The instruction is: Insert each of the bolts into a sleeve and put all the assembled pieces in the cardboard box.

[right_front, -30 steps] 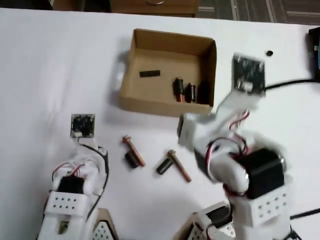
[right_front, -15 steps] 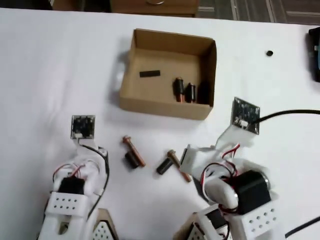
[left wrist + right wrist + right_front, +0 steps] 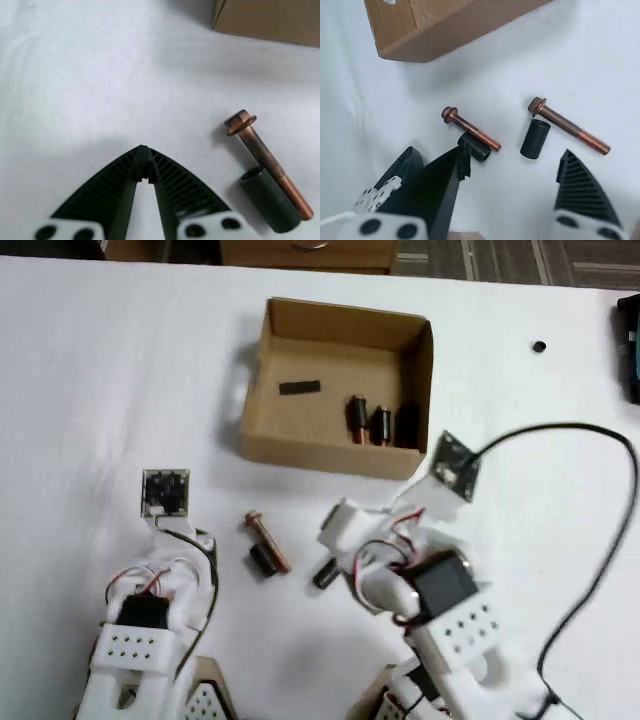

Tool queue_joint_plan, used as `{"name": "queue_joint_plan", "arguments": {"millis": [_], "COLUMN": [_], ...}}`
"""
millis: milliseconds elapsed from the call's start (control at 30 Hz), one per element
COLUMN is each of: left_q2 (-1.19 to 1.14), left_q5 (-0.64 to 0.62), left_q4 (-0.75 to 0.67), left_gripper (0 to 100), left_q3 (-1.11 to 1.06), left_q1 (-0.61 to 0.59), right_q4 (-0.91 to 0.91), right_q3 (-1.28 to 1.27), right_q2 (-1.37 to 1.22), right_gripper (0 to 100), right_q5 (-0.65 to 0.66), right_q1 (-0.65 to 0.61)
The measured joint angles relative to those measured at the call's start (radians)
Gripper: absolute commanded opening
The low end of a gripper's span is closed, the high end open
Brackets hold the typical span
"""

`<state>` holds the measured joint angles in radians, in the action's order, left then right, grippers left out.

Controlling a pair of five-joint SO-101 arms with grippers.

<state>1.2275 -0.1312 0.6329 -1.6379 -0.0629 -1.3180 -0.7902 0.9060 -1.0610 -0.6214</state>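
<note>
Swinging down and left from the cardboard box [image 3: 330,454] corner, the right gripper [image 3: 514,152] is now hovering with its jaws spread wide over one bolt [image 3: 568,126] and a loose sleeve [image 3: 535,139], which are lying just beside each other on the white table [image 3: 120,370]. The left gripper [image 3: 144,150] is sitting with its fingertips pressed together, gripping nothing, near the other bolt [image 3: 265,157] and other sleeve [image 3: 264,199], which are lying side by side unassembled. Beyond them, the box is holding several assembled pieces [image 3: 368,420].

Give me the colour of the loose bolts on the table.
The bolts are copper-brown; this shows best in the right wrist view.
</note>
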Motion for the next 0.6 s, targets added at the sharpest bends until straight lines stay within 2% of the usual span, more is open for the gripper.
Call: {"name": "queue_joint_plan", "arguments": {"millis": [167,300,467,600], "left_q2": [0.000,0.000,0.000,0.000], "left_q5": [0.000,0.000,0.000,0.000], "left_q4": [0.000,0.000,0.000,0.000], "left_gripper": [2,2,2,2], "left_q3": [0.000,0.000,0.000,0.000], "left_q1": [0.000,0.000,0.000,0.000], "right_q4": [0.060,0.201,0.311,0.334], "right_q3": [-0.063,-0.066,-0.066,-0.066], "right_q2": [-0.161,-0.292,-0.465,-0.575], "right_gripper": [9.3,9.5,11.9,13.2], "right_q5": [-0.025,-0.025,-0.043,-0.043], "right_q1": [-0.048,-0.101,-0.094,-0.051]}}
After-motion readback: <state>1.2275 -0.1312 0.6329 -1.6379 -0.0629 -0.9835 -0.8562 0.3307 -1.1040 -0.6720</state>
